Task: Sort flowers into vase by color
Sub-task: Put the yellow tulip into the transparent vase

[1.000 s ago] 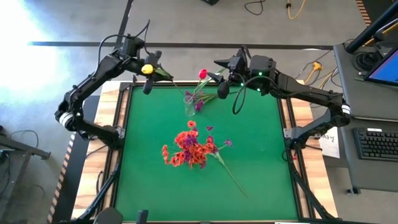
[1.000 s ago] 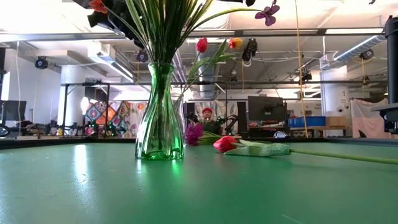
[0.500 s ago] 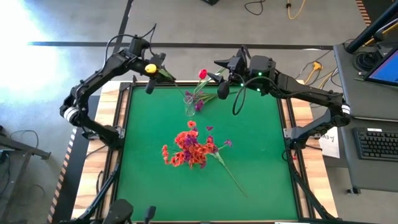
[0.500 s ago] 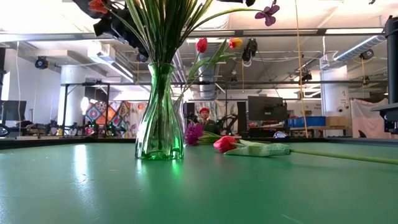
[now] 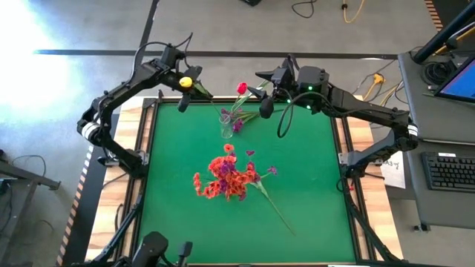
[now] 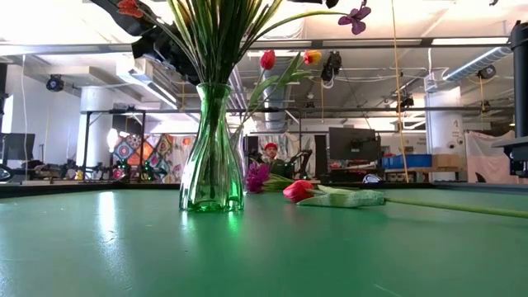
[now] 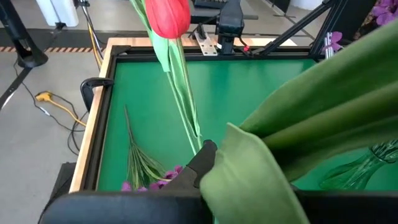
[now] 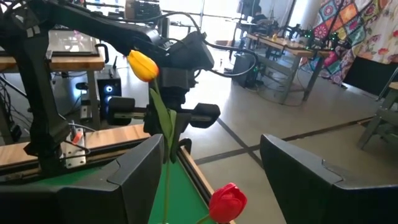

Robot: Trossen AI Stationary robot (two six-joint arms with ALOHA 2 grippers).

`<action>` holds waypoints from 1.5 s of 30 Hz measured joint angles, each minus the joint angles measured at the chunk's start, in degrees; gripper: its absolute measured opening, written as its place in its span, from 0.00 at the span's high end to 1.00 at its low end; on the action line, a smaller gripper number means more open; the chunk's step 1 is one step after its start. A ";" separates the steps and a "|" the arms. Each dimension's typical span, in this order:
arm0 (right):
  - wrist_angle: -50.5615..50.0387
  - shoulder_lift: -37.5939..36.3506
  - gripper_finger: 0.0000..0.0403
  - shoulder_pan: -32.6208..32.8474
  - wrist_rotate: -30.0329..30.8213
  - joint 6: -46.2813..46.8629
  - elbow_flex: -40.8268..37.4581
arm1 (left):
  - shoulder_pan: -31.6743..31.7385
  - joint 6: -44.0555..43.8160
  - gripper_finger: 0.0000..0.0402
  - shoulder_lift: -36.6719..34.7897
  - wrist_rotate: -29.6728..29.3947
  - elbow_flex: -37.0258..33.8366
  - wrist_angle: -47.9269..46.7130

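The left gripper (image 5: 183,92) is clamped on a yellow tulip (image 5: 185,81) above the worktop's (image 5: 312,200) far edge, near the vase (image 5: 225,124); the right gripper (image 5: 264,95) hangs open just beside it

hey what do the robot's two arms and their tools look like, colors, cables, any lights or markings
Both arms are black, jointed tubes with silver-grey rings at the joints and thin black cables looping along them. The right arm shows small green lights near its wrist. The right tool has broad, flat, dark grey fingers. The left tool is black too; no markings are readable.
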 joint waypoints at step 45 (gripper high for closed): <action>-0.02 0.02 0.35 0.01 1.14 -0.76 -0.01 | -0.74 -11.96 0.31 -1.61 -4.08 0.02 2.98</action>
